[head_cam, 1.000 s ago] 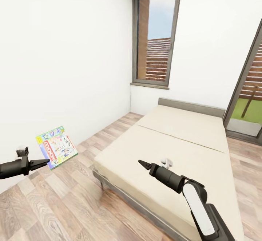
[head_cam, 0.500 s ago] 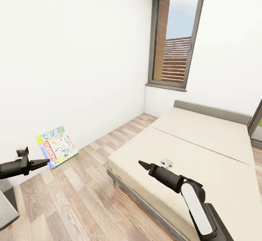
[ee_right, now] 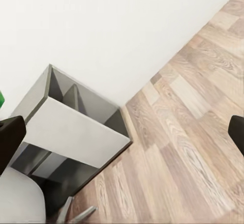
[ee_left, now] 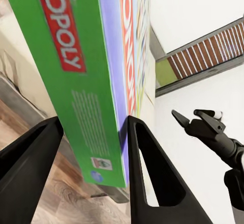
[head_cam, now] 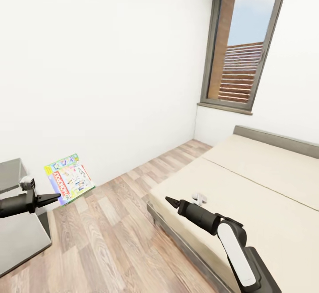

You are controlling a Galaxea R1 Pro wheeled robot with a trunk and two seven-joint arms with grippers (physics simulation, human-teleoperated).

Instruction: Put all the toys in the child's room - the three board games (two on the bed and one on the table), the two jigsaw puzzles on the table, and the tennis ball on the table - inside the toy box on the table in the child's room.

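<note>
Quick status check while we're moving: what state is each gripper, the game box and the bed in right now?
Left gripper: shut on the game box, its black fingers on either side of the box edge.
Green-edged multicolour Monopoly board game box: held in the air, tilted, off the floor.
Right gripper: empty; open or shut, cannot tell.
Beige bed with dark grey frame: no game boxes seen on the visible part.

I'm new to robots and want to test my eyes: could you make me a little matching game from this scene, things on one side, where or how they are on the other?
Things:
1. board game
2. bed
3. right claw
4. shelf unit

States:
A. stands against the white wall
B. gripped in the left claw
C. empty, held over the floor by the bed's edge
D. beige mattress, below the window

Pairs: 1-B, 2-D, 3-C, 4-A
</note>
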